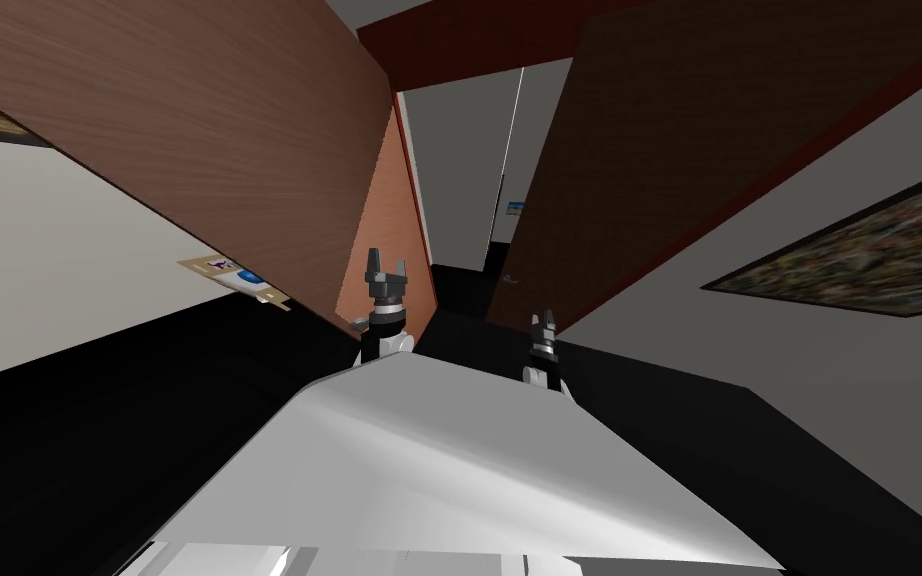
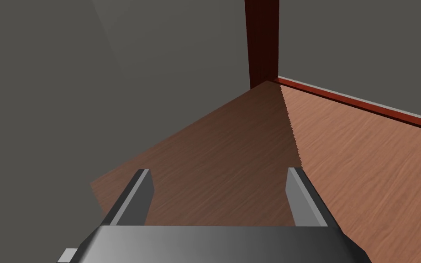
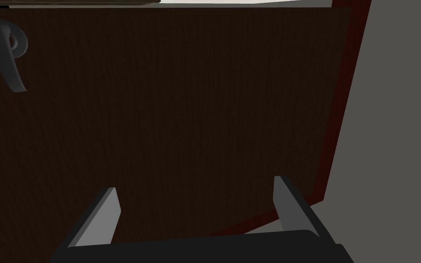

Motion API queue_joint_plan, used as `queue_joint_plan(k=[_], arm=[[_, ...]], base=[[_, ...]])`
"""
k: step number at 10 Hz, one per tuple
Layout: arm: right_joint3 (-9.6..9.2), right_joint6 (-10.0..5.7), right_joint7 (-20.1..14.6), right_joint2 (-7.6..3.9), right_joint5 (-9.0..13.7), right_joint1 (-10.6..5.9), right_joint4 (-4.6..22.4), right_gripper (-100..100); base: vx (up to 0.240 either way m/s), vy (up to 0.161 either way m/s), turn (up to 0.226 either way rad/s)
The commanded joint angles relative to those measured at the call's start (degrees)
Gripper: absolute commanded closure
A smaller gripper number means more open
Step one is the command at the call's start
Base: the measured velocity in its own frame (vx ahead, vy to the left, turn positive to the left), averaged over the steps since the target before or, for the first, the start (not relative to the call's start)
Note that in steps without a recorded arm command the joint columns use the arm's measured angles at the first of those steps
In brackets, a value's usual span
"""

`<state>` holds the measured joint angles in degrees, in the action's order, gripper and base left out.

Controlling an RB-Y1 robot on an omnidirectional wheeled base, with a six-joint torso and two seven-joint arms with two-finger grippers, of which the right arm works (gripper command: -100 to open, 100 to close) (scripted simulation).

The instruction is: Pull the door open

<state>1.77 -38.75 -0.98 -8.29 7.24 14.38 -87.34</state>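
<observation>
Brown wood on both sides. The lighter door (image 1: 199, 130) is on my left and the dark door (image 1: 709, 110) on my right, both angled towards me under a dark red frame (image 1: 469, 35). There's a grey gap between them.

I honestly can't tell which one is meant, but my guess is the dark one, since the right wrist camera looks straight at its face.

Either way a door is stiff and fairly heavy, and it only moves in an arc around its hinges. So it wants a steady pull along that arc, not a yank.

The place to grab is the grey lever (image 3: 6, 50), which sits near the dark door's free edge and well off to one side of the right pincer (image 3: 196, 182). It looks smooth and rounded, so thin blades could slip off it.

The right pincer is spread wide and empty, close to the door but not touching it. The left pincer (image 1: 386, 268) is also wide and empty, in front of the lighter door's face and clear of it.
</observation>
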Motion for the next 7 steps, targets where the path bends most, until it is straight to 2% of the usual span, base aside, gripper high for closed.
queue_joint_plan(k=[1,7], arm=[[0.04,-0.33,-0.13,-0.24,0.27,-0.62,2.20,-100],[0.25,-1.61,-0.82,-1.33,1.32,-2.81,10.39,-100]], base=[[0.096,0.007,0.051],[0.107,0.003,0.051]])
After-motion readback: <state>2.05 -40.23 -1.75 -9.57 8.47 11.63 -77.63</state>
